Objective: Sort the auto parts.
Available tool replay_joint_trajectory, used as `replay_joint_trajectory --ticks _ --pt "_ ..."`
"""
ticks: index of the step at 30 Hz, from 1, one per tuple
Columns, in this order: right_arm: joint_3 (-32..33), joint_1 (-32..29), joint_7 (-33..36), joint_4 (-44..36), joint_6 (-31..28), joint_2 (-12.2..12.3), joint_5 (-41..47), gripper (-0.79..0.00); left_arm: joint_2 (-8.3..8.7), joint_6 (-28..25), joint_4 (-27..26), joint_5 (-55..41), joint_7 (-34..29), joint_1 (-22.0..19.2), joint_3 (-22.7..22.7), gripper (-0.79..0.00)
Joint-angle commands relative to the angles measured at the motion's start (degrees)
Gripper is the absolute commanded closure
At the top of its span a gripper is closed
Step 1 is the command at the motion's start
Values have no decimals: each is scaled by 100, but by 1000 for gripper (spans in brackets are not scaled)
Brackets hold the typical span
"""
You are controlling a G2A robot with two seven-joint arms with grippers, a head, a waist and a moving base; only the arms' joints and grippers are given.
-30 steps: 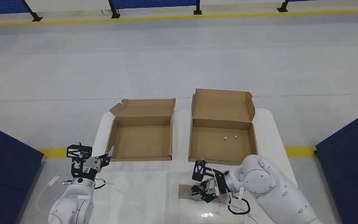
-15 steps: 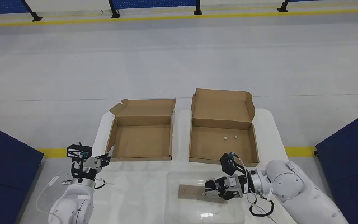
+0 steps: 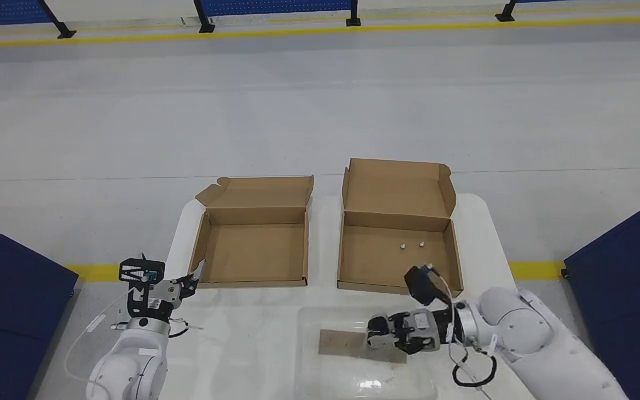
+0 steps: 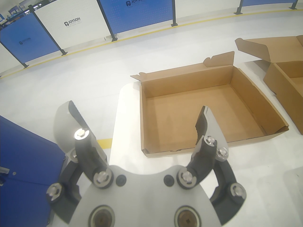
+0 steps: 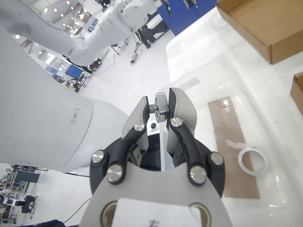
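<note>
The right gripper (image 5: 159, 106) has drawn back toward the right side of the clear tray (image 5: 258, 105); the left gripper (image 4: 137, 113) has stayed put. The right fingers stand narrowly apart, pinching a small metal part (image 5: 161, 110) above the tray, by the right end of the brown strip (image 5: 233, 147) lying in it. A white ring (image 5: 240, 162) rests on that strip. The left fingers are spread wide, holding nothing, well left of the tray.

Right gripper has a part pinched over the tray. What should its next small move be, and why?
Probably carry it toward the right box: the right gripper is shut on a small metal part, and two small pieces lie there; whether they match is unclear.
</note>
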Motion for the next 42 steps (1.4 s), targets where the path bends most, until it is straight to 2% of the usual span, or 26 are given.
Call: replay_joint_trajectory --ticks 1,9,17,27,31,37,42 --pt "64 -96 -69 -93 -68 112 442 0 0 0 0 0 0 0 0 -785" --pt "52 -295 -316 -658 -317 745 1968 0 0 0 0 0 0 0 0 -785" --pt "-323 69 -322 -893 -323 1201 2797 0 0 0 0 0 0 0 0 -785" --pt "-323 69 -322 -893 -323 1201 2797 0 0 0 0 0 0 0 0 -785" --pt "-146 235 -472 -960 -118 1175 2892 0 0 0 0 0 0 0 0 -785" --pt "54 691 118 -758 121 1151 3765 0 0 0 0 0 0 0 0 -785" --pt "-87 1210 666 -649 667 1053 4938 0 0 0 0 0 0 0 0 -785"
